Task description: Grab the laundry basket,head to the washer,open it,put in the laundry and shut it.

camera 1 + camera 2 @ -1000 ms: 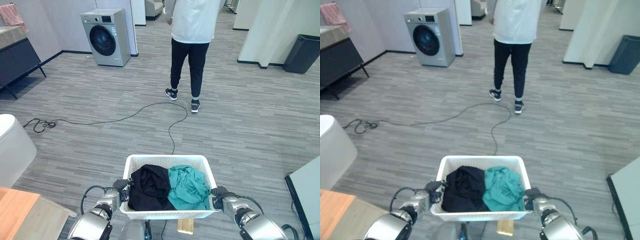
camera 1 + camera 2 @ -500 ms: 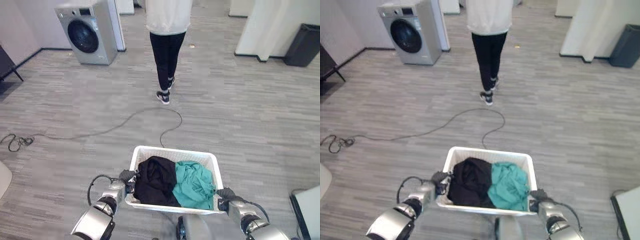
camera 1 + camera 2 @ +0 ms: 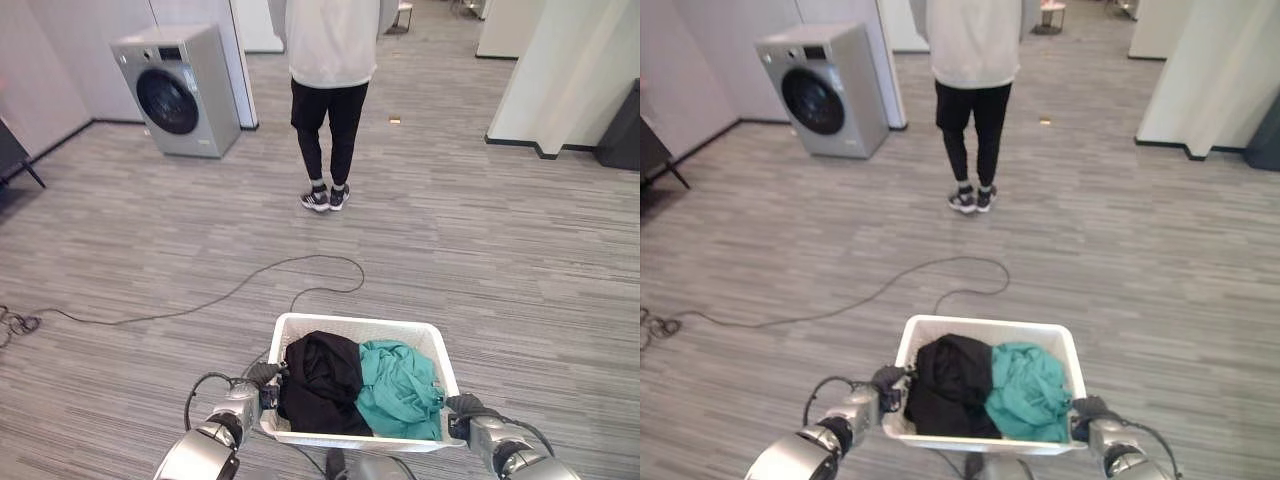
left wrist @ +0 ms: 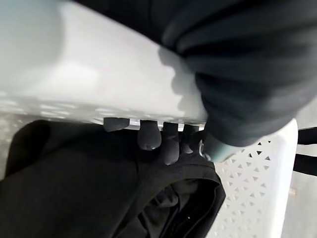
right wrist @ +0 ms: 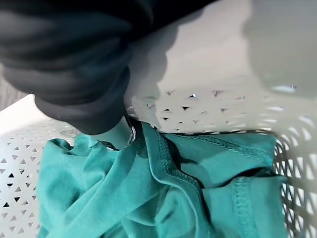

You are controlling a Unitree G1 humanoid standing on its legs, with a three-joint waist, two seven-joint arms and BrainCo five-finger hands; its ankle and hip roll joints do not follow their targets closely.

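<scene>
- Your left hand point(image 3: 262, 385) and right hand point(image 3: 462, 412) carry the white laundry basket point(image 3: 352, 329) low in front of you, one at each short end, its long axis running across your path.
- In the left wrist view the fingertips point(image 4: 148, 139) hook over the basket's rim, clasping it. In the right wrist view the right hand's thumb reaches over the rim into the basket; its fingers are hidden, so you cannot tell its grip.
- Inside lie a black garment point(image 3: 320, 382) on your left and a teal garment point(image 3: 398, 388) on your right.
- The washer point(image 3: 178, 89), door closed, stands well ahead and to your left against the wall.
- A person point(image 3: 330, 60) stands ahead, just right of the washer; a black cord point(image 3: 240, 290) trails across the floor between you and it. Steering left looks like the call.
</scene>
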